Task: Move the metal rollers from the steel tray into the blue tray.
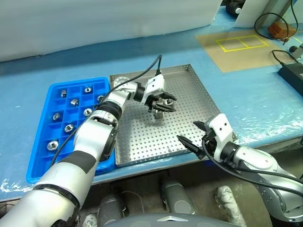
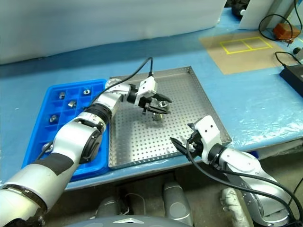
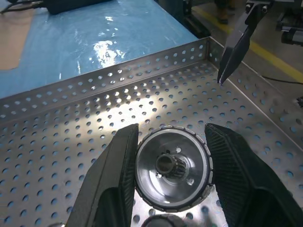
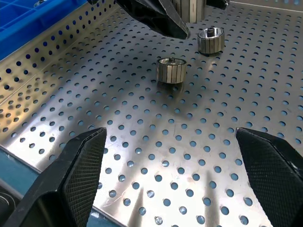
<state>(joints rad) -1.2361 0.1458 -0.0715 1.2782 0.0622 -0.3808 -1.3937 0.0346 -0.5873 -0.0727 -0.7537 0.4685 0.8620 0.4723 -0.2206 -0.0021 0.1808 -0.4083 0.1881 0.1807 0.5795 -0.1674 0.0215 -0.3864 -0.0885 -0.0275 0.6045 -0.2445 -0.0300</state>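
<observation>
Left claw [image 3: 171, 156] clamps a short silvery metal roller [image 3: 173, 169] above the perforated square steel tray [image 1: 189, 94]; right claw [image 4: 175, 175] hangs spread wide near two rollers [image 4: 171, 69] on its floor.

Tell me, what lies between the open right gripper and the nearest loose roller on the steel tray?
Only bare perforated floor of the steel tray lies between the right gripper and that roller, seen in the right wrist view.

No readable text, labels, brands or numbers — not on the steel tray [image 1: 199, 101], the blue tray [image 1: 40, 142] or the metal rollers [image 4: 171, 69]. Only marking: a yellow outlined rectangle [image 1: 242, 43], split in two, on the brown mat — no lettering in it.
</observation>
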